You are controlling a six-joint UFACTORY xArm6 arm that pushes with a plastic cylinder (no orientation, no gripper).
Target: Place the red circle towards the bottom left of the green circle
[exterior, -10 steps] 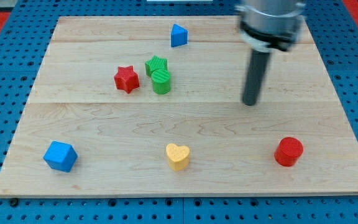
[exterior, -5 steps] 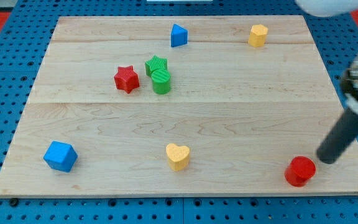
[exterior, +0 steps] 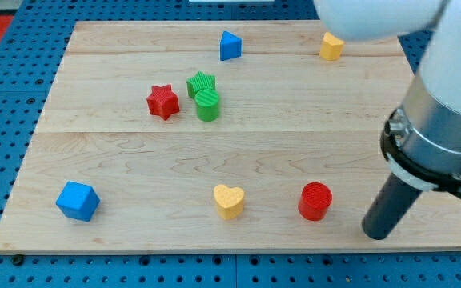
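The red circle (exterior: pixel 315 201) stands near the board's bottom edge, right of centre. The green circle (exterior: pixel 208 105) stands in the upper middle, touching the green star (exterior: pixel 202 82) just above it. My tip (exterior: pixel 377 234) rests on the board to the right of the red circle and slightly lower, with a gap between them. The red circle lies far to the lower right of the green circle.
A red star (exterior: pixel 163 102) sits just left of the green circle. A yellow heart (exterior: pixel 229 201) is left of the red circle. A blue cube (exterior: pixel 78 200) is at bottom left, a blue triangle (exterior: pixel 230 46) at top centre. A yellow block (exterior: pixel 331 46) is at top right, partly behind the arm.
My tip swept from the board's middle right down to the bottom right edge and then leftward. The red circle slid left along the bottom, toward the yellow heart.
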